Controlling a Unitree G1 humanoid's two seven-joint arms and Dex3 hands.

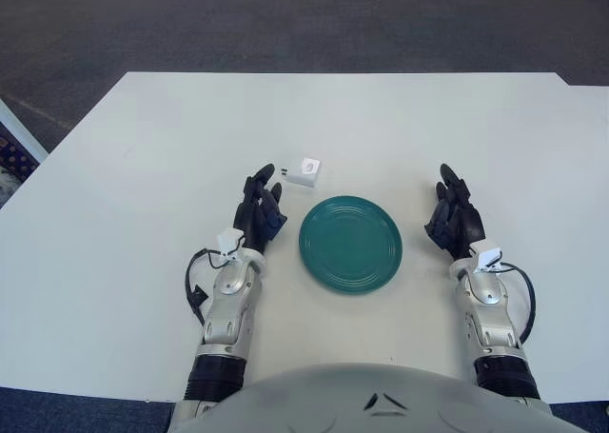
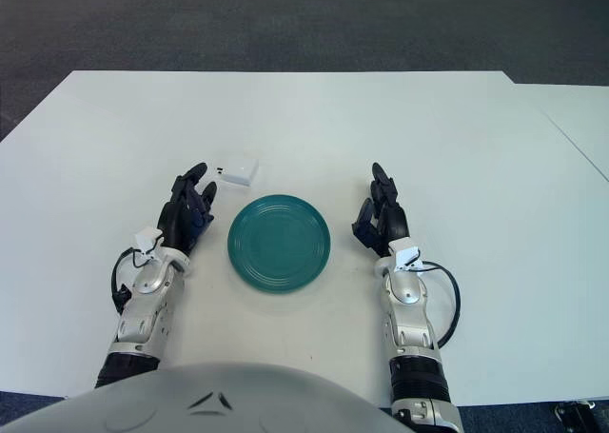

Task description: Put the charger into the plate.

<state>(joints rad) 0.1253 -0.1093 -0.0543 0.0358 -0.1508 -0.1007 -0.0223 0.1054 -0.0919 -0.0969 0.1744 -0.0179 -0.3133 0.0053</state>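
Observation:
A small white charger [image 1: 304, 173] lies on the white table just beyond the far left rim of a round teal plate [image 1: 350, 244]. The plate holds nothing. My left hand [image 1: 260, 208] hovers above the table left of the plate, fingers spread and empty, fingertips a short way from the charger without touching it. My right hand [image 1: 455, 215] rests right of the plate, fingers relaxed and empty. The charger also shows in the right eye view [image 2: 238, 172].
The white table [image 1: 143, 147] spans the view; dark carpet [image 1: 285, 24] lies beyond its far edge. A second white surface [image 2: 580, 119] adjoins at the right.

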